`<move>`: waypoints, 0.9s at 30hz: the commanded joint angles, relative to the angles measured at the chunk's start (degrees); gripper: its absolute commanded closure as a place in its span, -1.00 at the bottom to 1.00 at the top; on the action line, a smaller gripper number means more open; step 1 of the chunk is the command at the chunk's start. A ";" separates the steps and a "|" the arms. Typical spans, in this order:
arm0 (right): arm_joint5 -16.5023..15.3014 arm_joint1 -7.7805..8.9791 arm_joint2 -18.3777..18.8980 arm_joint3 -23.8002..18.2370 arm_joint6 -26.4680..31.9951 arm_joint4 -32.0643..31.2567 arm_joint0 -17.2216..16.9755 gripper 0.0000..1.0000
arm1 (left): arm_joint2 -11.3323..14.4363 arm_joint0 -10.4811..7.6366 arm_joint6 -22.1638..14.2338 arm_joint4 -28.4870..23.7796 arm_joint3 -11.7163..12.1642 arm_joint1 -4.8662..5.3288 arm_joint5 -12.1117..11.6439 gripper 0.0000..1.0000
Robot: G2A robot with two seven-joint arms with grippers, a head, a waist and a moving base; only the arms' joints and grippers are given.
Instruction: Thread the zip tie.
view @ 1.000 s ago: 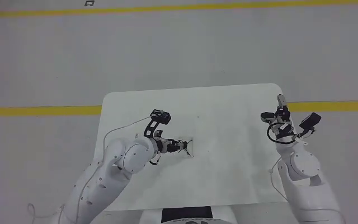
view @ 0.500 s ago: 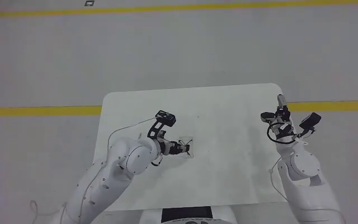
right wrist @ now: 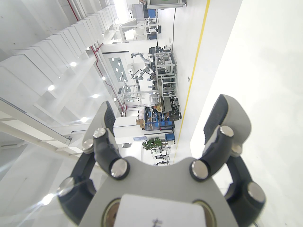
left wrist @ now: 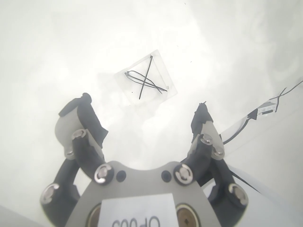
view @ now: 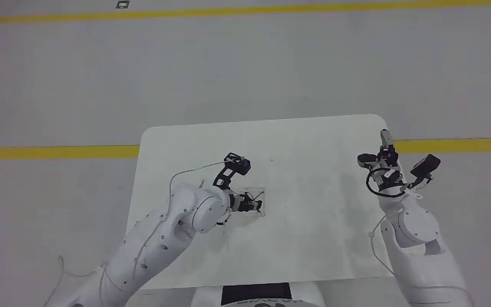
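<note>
Well, the zip ties (left wrist: 144, 81) lie in a loose cross inside a shallow clear tray (left wrist: 169, 81), a little to the robot's left of the middle of the white table (view: 322, 230). They are thin, black and flat on the tray floor. One is nearly straight. Its long axis runs from the tray's far edge, where its small head sits, back toward the left gripper (left wrist: 143, 102), and its thin tail points into the gap between the two fingers. Two more ties are slightly bowed. They start close together at one side of the tray and sweep across the straight one to the opposite side, so the bundle reads as an X, which the top view also shows.

The left gripper hangs over the tray, well above the table, with its jaws spread wide and nothing between them. The black-tipped fingers (left wrist: 82, 109) sit either side of the tray's near corner. They touch neither the table nor the tray. The ties lie below the fingertips, apart from them.

Over at the table's right edge, well apart from the tray, the right gripper (right wrist: 164, 112) is raised and turned outward toward the room, its jaws parted and empty.
</note>
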 commanded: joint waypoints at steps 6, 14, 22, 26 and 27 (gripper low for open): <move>0.00 0.00 0.00 0.00 0.00 0.00 0.00 -1.00 | 1.38 0.30 1.38 0.84 -0.59 -0.47 4.11 -1.00; 0.00 0.00 0.00 0.00 0.00 0.00 0.00 -1.00 | -1.63 2.45 -0.42 1.46 3.60 -4.83 4.11 -1.00; 0.00 0.00 0.00 0.00 0.00 0.00 0.00 -1.00 | -5.02 5.98 -3.08 7.64 2.70 -8.97 4.11 -1.00; 0.00 0.00 0.00 0.00 0.00 0.00 0.00 -1.00 | -5.02 5.98 -3.08 7.64 2.70 -8.97 4.11 -1.00; 0.00 0.00 0.00 0.00 0.00 0.00 0.00 -1.00 | -5.02 5.98 -3.08 7.64 2.70 -8.97 4.11 -1.00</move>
